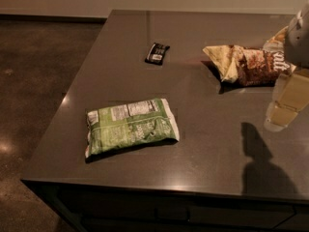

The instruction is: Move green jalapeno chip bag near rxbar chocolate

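The green jalapeno chip bag [130,126] lies flat on the dark table [207,158], left of the middle and near the front edge, its white nutrition panel facing up. The rxbar chocolate [157,53], a small black wrapper with white text, lies farther back near the table's middle. The gripper [282,111] hangs above the table at the right edge of the view, well to the right of the green bag and touching neither thing.
A brown-and-yellow chip bag [246,64] lies at the back right, partly behind the arm. The table's left edge drops to a dark polished floor [34,81]. A pale wall runs behind the table.
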`<state>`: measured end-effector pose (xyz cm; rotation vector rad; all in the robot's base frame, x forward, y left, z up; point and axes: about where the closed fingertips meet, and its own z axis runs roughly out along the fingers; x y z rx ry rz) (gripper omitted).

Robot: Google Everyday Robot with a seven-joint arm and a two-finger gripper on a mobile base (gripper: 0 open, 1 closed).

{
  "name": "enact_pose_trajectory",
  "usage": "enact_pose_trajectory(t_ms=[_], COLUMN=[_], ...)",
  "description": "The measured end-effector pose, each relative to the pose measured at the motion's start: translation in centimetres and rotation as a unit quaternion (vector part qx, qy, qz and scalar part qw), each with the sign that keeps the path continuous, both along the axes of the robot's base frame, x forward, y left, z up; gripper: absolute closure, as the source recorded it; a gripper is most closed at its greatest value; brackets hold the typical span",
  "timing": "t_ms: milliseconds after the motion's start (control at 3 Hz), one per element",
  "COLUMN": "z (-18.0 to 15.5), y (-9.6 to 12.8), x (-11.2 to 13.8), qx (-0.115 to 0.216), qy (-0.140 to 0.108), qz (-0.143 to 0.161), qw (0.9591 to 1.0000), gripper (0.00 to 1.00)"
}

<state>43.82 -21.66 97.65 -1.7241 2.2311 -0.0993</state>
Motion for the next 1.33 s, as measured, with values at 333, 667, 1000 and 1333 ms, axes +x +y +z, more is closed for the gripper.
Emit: enact_pose_trajectory(t_ms=[333, 667, 1000, 1333], z=[0.0, -0.6, -1.4, -2.8], y=[0.0, 1.7, 5.5, 9.7], x=[0.0, 0.9, 1.7, 2.3], qx=[0.0, 0.018, 0.041, 0.064], qy=[0.0, 0.005, 0.0, -0.005], qz=[0.0, 0.008, 0.031, 0.055], qw=[1.0, 0.9998, 0.9987, 0.9964], gripper=[0.0, 0.0, 0.0, 0.0])
